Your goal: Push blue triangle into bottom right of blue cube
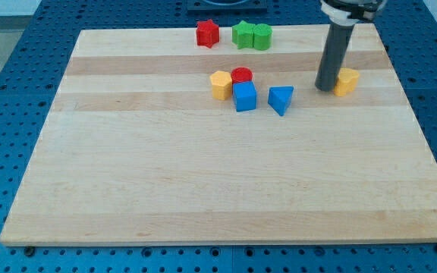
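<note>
The blue triangle (281,99) lies on the wooden board, just to the right of the blue cube (244,96), with a small gap between them. My tip (326,88) stands to the right of the blue triangle and slightly nearer the view's top, about a block's width from it. The tip touches or nearly touches the left side of a yellow block (346,80).
A yellow block (221,84) and a red cylinder (241,75) sit right above and to the left of the blue cube. A red block (207,33) and two green blocks (243,34) (262,36) stand near the board's top edge (226,30).
</note>
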`<state>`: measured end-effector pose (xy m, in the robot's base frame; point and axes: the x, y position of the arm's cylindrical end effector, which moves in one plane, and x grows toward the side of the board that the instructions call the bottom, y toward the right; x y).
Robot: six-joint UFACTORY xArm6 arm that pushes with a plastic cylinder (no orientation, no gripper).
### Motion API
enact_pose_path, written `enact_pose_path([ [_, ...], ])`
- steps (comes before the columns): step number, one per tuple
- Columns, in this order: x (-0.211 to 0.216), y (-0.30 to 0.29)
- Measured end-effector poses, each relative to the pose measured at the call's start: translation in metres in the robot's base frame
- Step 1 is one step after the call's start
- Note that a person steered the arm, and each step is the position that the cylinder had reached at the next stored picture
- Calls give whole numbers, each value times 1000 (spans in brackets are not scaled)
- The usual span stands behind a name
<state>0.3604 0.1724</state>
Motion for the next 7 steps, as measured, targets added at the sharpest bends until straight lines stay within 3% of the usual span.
enact_pose_path([
  [2,49,13],
  [7,24,-84],
])
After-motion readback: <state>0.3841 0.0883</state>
